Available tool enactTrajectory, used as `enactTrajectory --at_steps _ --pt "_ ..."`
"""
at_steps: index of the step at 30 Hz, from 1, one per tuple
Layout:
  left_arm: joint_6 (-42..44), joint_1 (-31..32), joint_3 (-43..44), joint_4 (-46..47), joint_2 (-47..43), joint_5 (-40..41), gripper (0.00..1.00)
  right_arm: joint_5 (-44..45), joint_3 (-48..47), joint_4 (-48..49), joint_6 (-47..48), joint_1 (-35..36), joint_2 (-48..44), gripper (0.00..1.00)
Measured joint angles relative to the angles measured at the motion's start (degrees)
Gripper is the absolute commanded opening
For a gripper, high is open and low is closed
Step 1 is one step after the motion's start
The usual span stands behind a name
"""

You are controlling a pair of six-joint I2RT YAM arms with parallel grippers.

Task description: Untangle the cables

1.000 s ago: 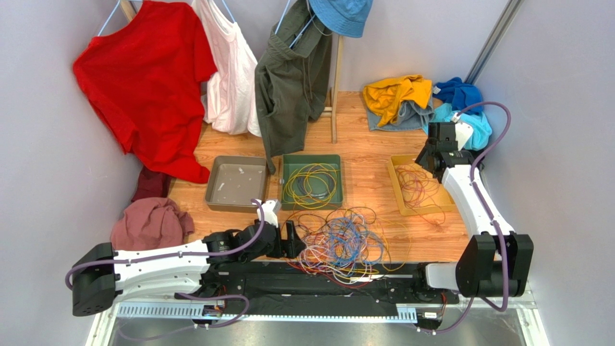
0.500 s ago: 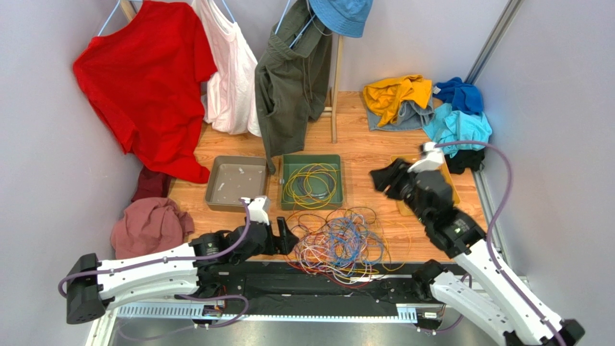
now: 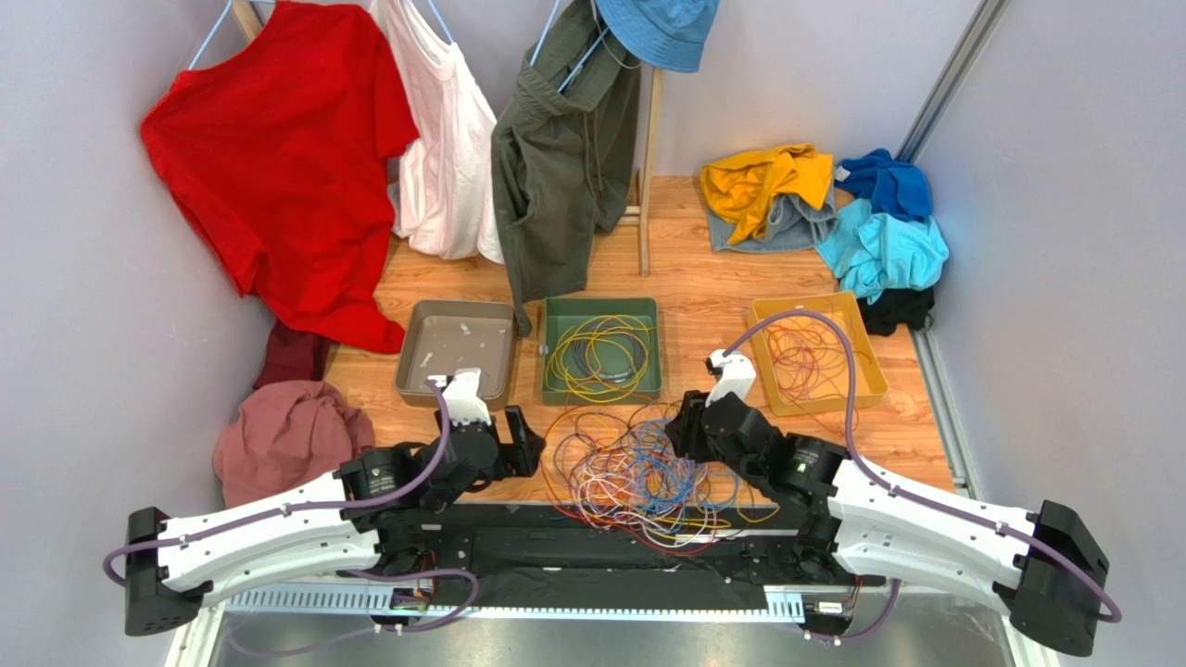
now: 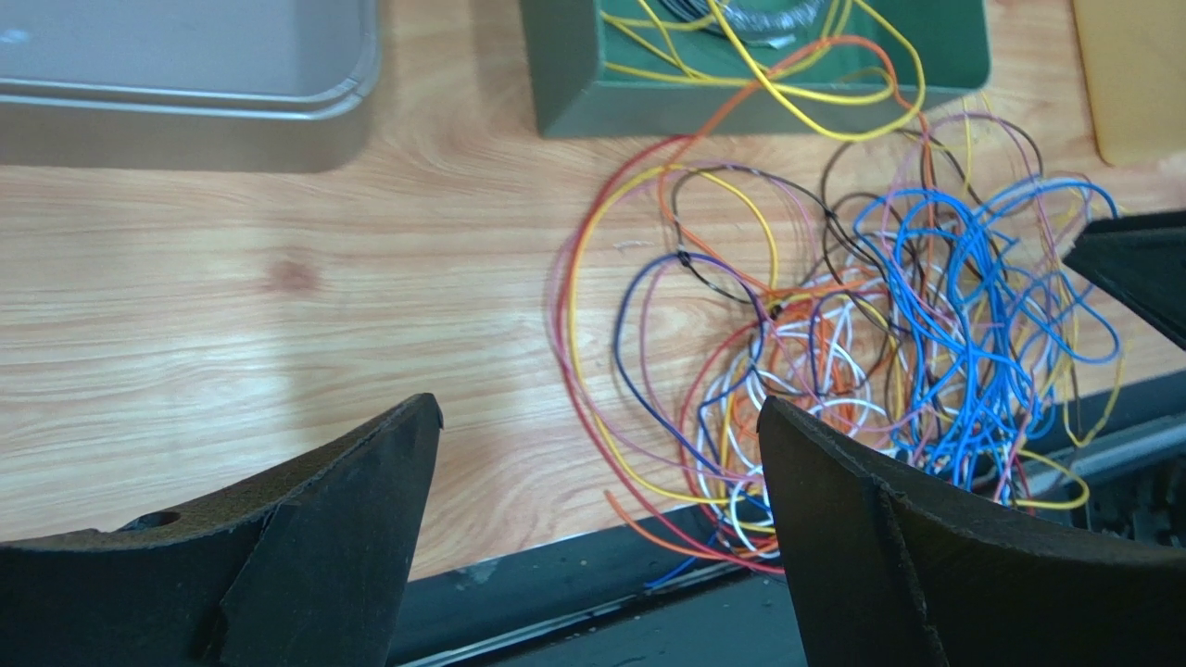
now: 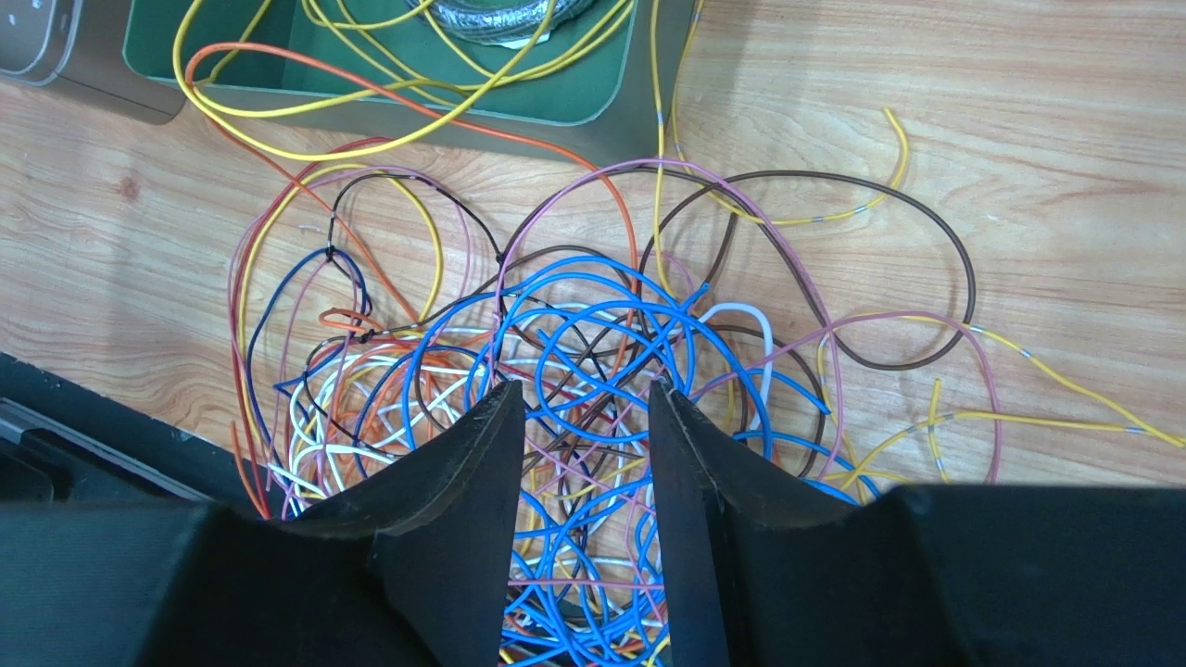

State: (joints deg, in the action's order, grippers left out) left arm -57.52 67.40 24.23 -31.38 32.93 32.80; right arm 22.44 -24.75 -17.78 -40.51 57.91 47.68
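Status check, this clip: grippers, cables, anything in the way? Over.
Left gripper open, beside cables. Right gripper partly open, over blue loops. Cables tangled; yellow strands trail into green tray.

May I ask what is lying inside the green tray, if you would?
Looped yellow cables fill the green tray, some spilling over its near rim; the floor beneath them is partly hidden.

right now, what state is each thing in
cable tangle, knotted, colours mixed
green tray, holding coiled yellow cables, some spilling over its rim
yellow tray, holding thin reddish cables
grey tray, no cables visible inside
left end effector, open wide beside the tangle
right end effector, partly open over blue loops
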Motion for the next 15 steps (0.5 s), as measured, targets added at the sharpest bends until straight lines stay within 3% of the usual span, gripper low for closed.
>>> enactTrajectory --at_steps 3,15 --pt "-0.37 0.00 1.64 -3.85 -1.42 2.36 0.99 0.46 1.49 2.29 0.11 1.11 -2.32 0.42" --pt "-0.96 0.00 2.43 -12.31 -11.41 4.96 0.99 0.59 4.48 4.76 0.31 4.66 -16.28 0.42"
